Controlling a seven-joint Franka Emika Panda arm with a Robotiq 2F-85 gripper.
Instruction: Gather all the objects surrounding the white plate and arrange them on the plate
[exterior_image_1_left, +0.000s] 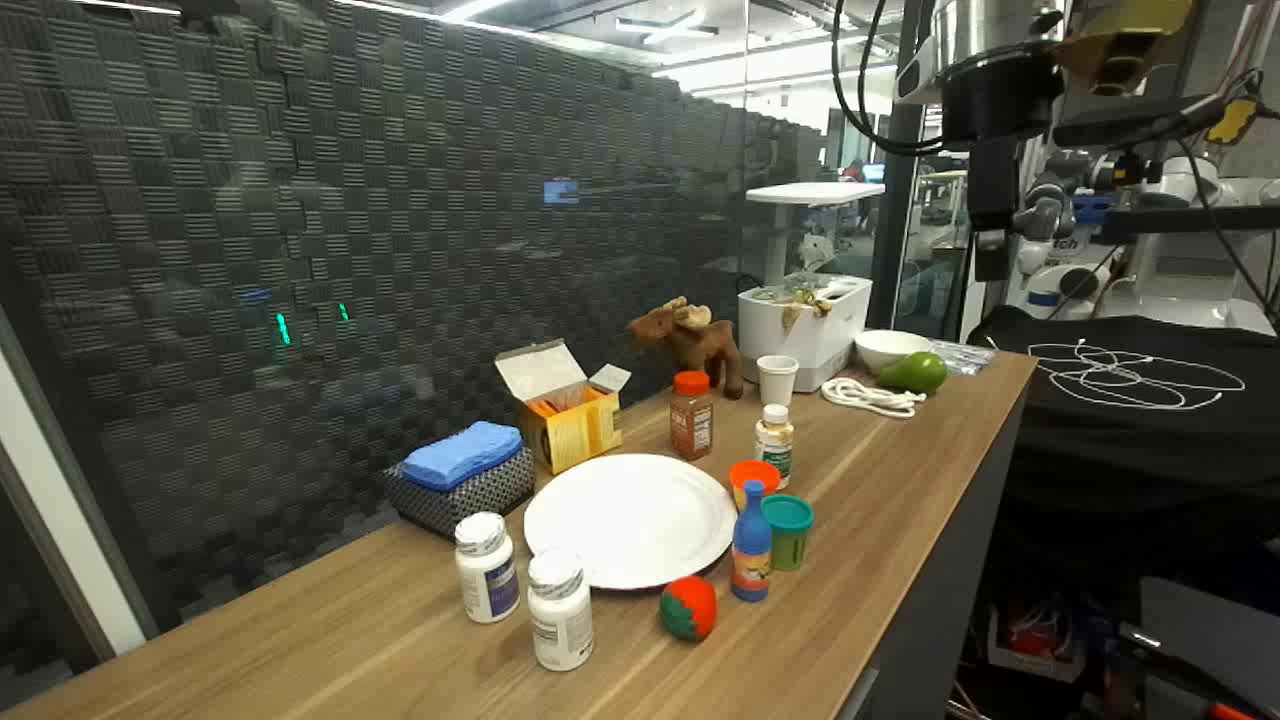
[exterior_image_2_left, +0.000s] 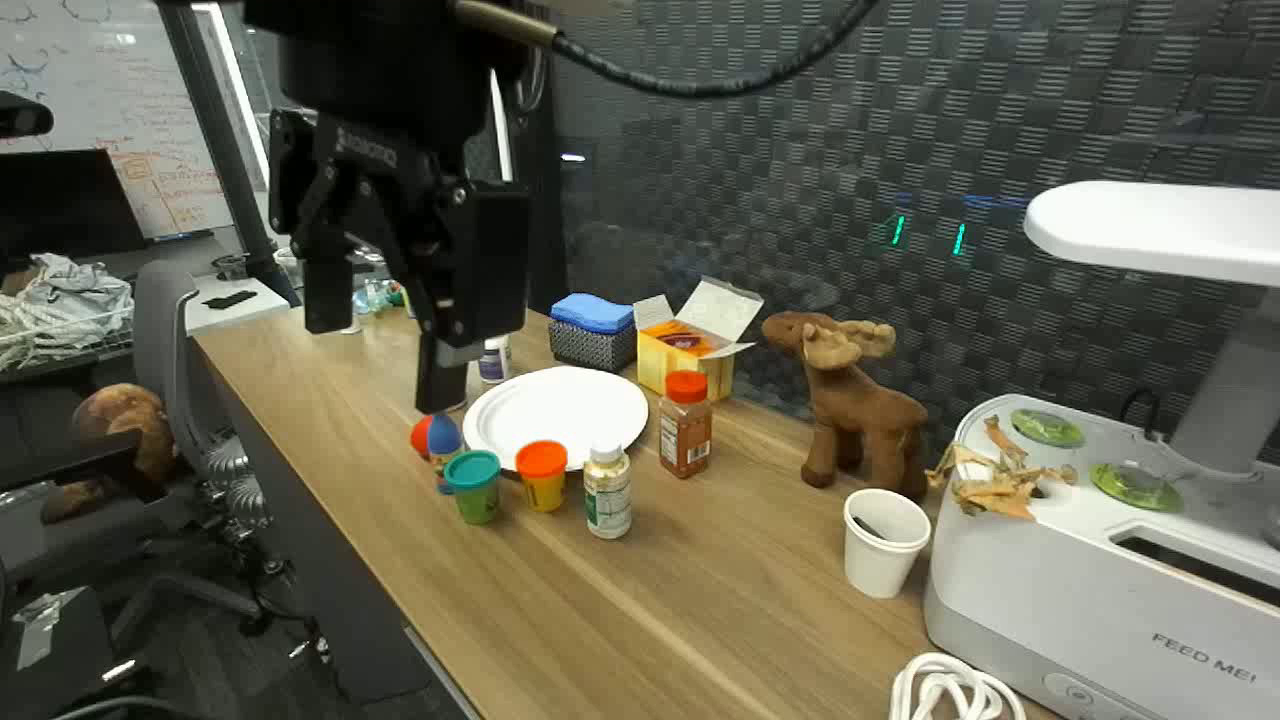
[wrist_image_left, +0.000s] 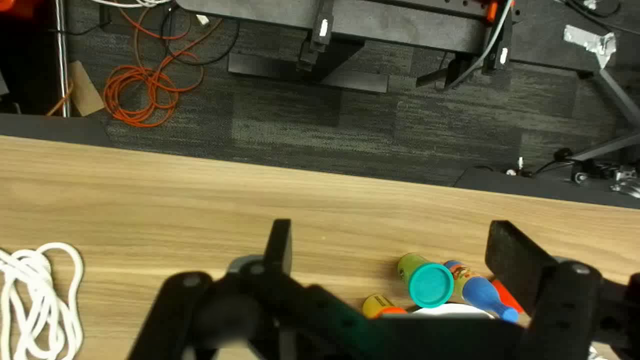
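The white plate (exterior_image_1_left: 630, 520) lies on the wooden counter, its top bare. Around it in an exterior view stand two white pill bottles (exterior_image_1_left: 560, 622), a red-and-green strawberry-like piece (exterior_image_1_left: 690, 608), a blue bottle (exterior_image_1_left: 752, 555), a teal-lidded green jar (exterior_image_1_left: 788, 540), an orange-lidded yellow jar (exterior_image_1_left: 754, 480), a white-capped bottle with a green label (exterior_image_1_left: 774, 450) and an orange-capped spice bottle (exterior_image_1_left: 692, 420). My gripper (wrist_image_left: 390, 225) is open, holding nothing, high above the counter. Far below its fingers shows the teal lid (wrist_image_left: 431, 285); the gripper hides most of the plate in the wrist view.
Behind the plate are an open yellow carton (exterior_image_2_left: 690, 350), a dark box with a blue cloth (exterior_image_2_left: 593, 335) and a brown moose figure (exterior_image_2_left: 850, 410). A paper cup (exterior_image_2_left: 885, 540), white planter (exterior_image_2_left: 1080, 590), white cord (wrist_image_left: 37, 305), bowl (exterior_image_1_left: 890, 348) and green fruit (exterior_image_1_left: 915, 372) stand farther along.
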